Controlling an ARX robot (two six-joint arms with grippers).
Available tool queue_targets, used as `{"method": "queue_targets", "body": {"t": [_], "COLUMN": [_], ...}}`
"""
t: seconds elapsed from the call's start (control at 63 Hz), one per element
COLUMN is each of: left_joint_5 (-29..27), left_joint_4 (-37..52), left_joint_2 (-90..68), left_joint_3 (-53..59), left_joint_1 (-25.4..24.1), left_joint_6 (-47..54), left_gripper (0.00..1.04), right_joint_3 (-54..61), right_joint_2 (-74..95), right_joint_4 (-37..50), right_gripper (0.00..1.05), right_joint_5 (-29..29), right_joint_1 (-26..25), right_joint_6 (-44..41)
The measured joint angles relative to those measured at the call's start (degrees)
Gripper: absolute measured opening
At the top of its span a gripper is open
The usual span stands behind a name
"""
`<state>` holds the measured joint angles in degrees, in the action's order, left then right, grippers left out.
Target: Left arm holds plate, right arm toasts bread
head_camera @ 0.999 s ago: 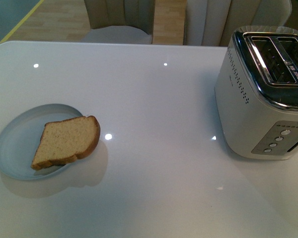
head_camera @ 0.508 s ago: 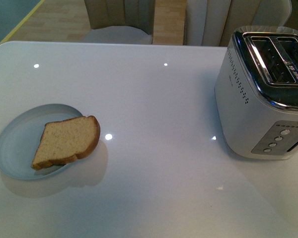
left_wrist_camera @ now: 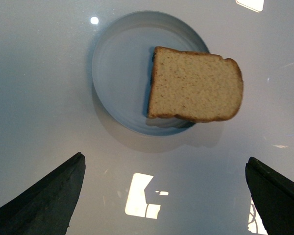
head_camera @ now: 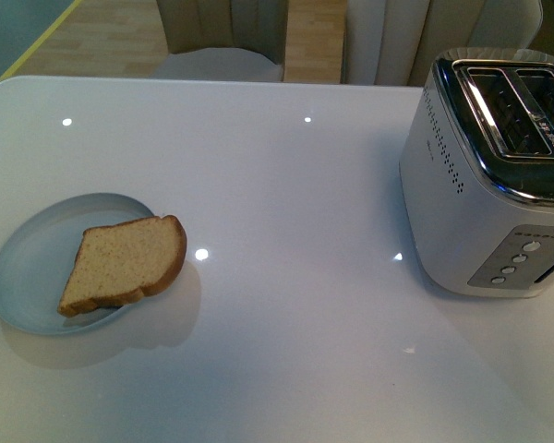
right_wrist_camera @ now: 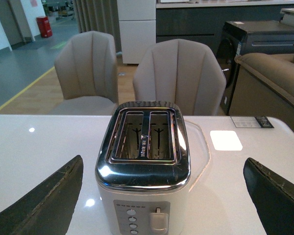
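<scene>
Bread lies on plate, near-left of desk, overhanging its right rim. Left gripper and right gripper both wide open, empty. Bread's probably soft, light: pinch the plate's bare rim gently.

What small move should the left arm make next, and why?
Probably lower the left end effector toward the bare rim of the round pale blue plate to hold it. Its jaws stand wide open, short of the plate, gripping nothing. The light-brown bread slice lies on the plate and overhangs one edge, leaving the opposite rim bare and likely easiest to grasp.
</scene>
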<state>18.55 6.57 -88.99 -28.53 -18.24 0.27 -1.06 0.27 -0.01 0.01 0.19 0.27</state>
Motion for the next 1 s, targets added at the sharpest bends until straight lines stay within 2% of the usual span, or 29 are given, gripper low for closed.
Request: {"method": "queue_targets", "body": {"t": [0.19,0.46,0.714,0.999], "left_joint_5": [-1.49,-3.85,-5.11,-5.03], "left_joint_4": [7.93,11.78,13.88,14.29], "left_joint_2": [-15.58,-30.95,-38.8,-42.12], "left_joint_3": [-5.35,-13.11,-18.93,-20.65], "left_joint_1": [-0.2,-0.68,0.63,1.92], "left_joint_6": [-0.59,-0.96,-1.6,-2.03], "left_gripper": [0.98,0.98,0.98,0.98], "right_joint_3": [0.0,0.0,0.0,0.0], "right_joint_2": [0.0,0.0,0.0,0.0], "right_joint_4": [0.0,0.0,0.0,0.0], "right_gripper": [0.96,0.96,0.96,0.96], "right_joint_5": [0.0,0.0,0.0,0.0], "right_joint_1": [0.0,0.0,0.0,0.0], "right_joint_6": [0.0,0.02,0.0,0.0]}}
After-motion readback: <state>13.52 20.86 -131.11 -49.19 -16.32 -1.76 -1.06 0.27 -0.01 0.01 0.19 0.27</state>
